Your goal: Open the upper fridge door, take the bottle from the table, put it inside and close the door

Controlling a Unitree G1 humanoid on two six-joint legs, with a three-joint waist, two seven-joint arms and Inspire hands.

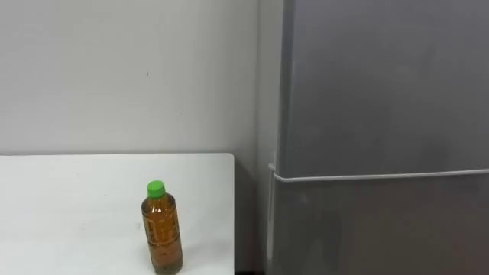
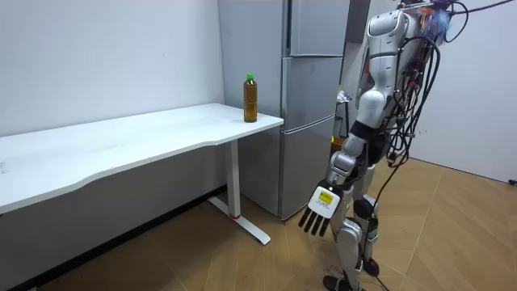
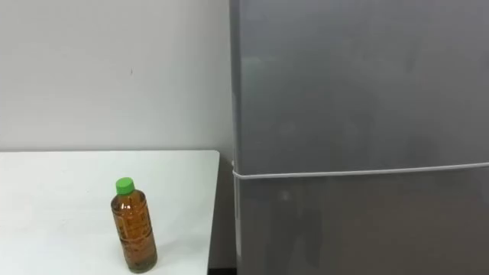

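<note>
Bottle [image 1: 161, 228] upright at white table [image 1: 76, 198] right end, just left of closed fridge [image 1: 382, 114] | left hand [image 2: 319, 212] hangs at robot's side, fingers straight, holding nothing | robot stands before fridge

Bare table [image 1: 76, 206] around upright bottle [image 1: 161, 229]; closed fridge [image 1: 382, 99] just beside.

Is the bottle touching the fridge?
Apart. In the left eye view the bottle stands on the table, with bare tabletop and a dark gap before the fridge.
</note>
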